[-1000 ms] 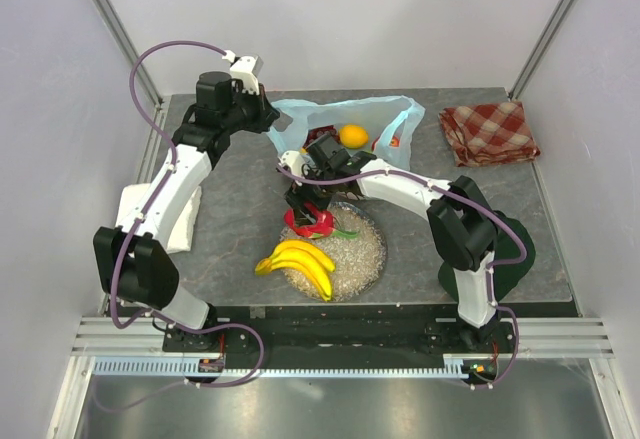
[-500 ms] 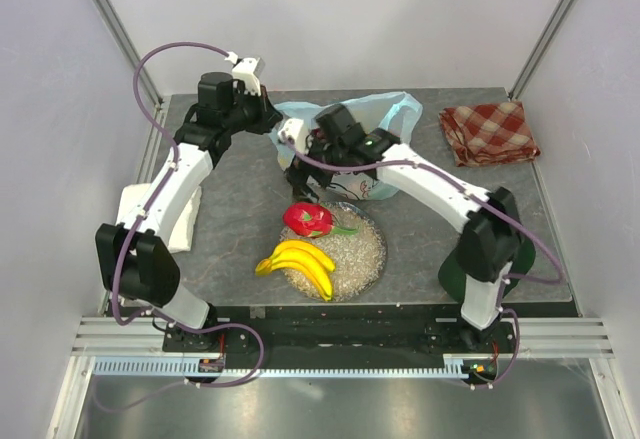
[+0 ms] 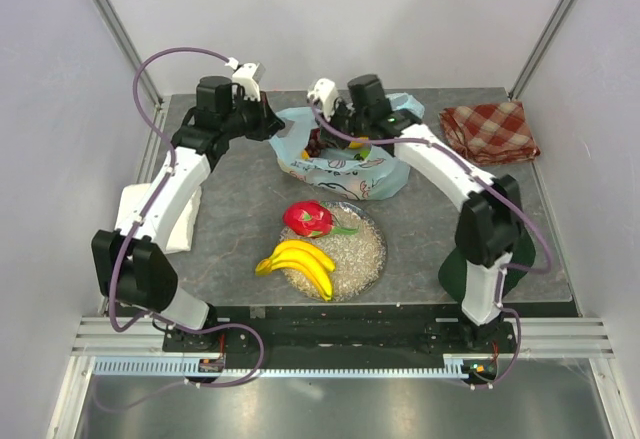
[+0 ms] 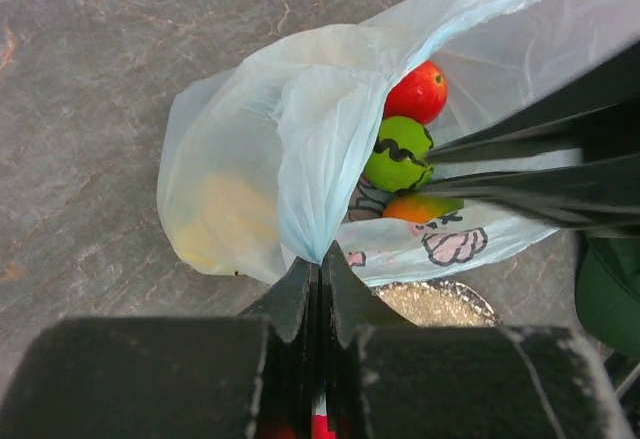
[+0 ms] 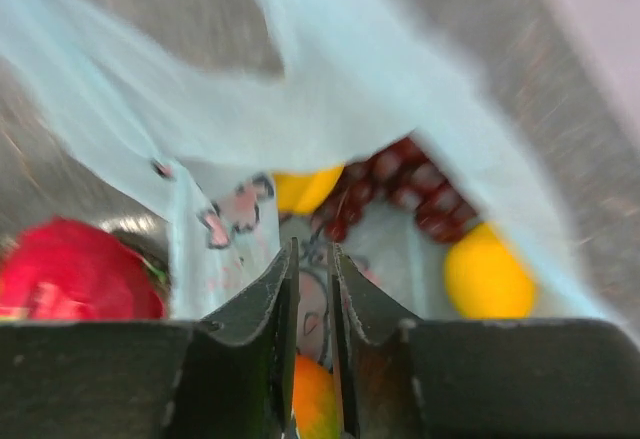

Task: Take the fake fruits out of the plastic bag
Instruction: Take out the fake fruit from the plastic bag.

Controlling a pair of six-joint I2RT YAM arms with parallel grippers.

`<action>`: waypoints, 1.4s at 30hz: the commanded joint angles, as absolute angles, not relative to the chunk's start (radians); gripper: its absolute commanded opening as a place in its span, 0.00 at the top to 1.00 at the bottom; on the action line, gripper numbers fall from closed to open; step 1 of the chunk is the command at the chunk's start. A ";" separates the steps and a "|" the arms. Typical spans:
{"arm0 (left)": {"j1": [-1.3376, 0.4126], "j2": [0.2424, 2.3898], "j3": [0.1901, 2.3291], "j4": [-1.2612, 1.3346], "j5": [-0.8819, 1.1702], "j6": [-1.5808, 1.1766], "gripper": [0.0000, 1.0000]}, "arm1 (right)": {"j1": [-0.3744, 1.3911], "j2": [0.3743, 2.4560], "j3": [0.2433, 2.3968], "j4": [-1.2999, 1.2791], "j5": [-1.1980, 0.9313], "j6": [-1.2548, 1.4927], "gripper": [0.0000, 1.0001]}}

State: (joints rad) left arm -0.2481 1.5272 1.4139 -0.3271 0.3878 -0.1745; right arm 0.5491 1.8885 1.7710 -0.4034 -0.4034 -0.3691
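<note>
1. Upper centre of grey stone bench (image 3: 240, 229): light blue crinkly plastic bag (image 3: 345, 174), long axis left-right.
2. The left tool (image 4: 320, 262) clamps its rim.
3. The right tool (image 5: 312, 249), nearly together at its mouth; hold unclear.

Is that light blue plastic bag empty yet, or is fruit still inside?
Not empty: the light blue plastic bag holds a glossy red apple, a round green fruit and an orange-green mango, seen through its open mouth.
</note>
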 commanded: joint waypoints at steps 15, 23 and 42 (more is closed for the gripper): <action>-0.244 1.440 1.269 -0.327 0.459 -0.147 0.98 | 0.549 2.281 2.008 -0.324 -0.210 -0.290 0.26; -0.242 1.422 1.261 -0.328 0.440 -0.150 0.98 | 0.542 2.414 2.079 -0.321 -0.143 -0.273 0.28; -0.241 1.425 1.258 -0.310 0.387 -0.166 0.98 | 0.520 2.133 1.971 -0.318 -0.239 -0.301 0.96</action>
